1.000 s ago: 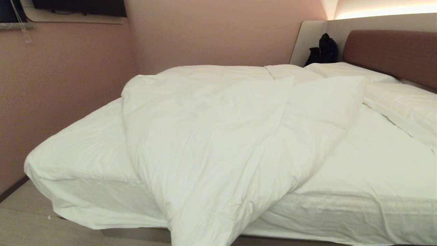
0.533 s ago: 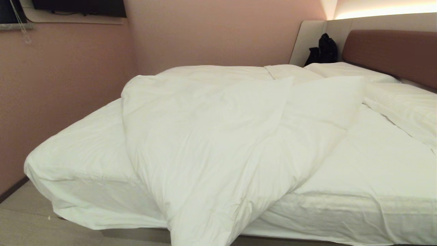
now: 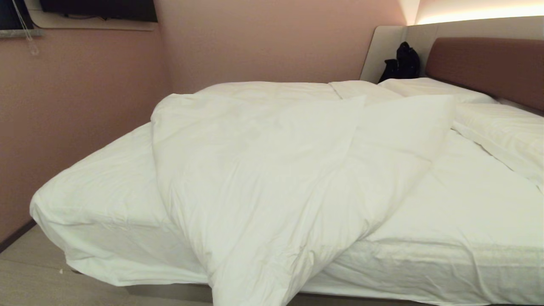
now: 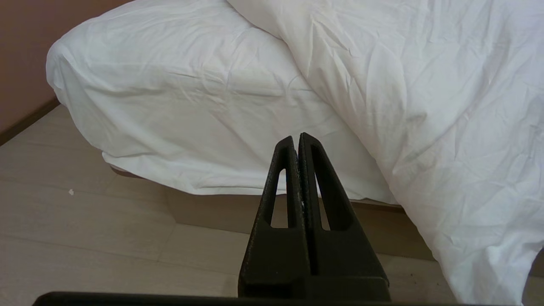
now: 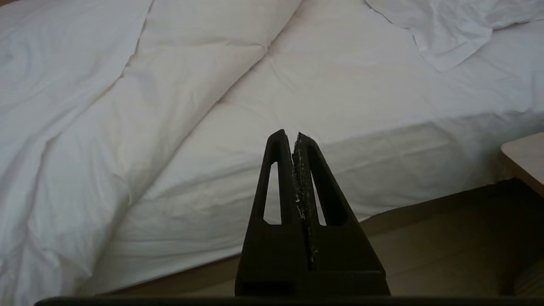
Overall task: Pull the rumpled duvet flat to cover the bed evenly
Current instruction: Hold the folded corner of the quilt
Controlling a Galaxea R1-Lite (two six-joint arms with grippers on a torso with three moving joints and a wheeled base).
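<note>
Both hands, left hand (image 4: 297, 138) and right hand (image 5: 289, 135), closed empty before the bed (image 3: 446, 221), duvet (image 3: 263, 178) bunched diagonally.

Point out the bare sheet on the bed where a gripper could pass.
Bare sheet lies between the duvet and the pillows; another patch runs between duvet and wall. The middle is crowded by the bunched duvet.

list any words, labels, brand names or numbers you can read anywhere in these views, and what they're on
None: no readable text in any view.
The duvet, the bed, the headboard, the black bag and the wall show no print.
Both pincers carry no marking.
</note>
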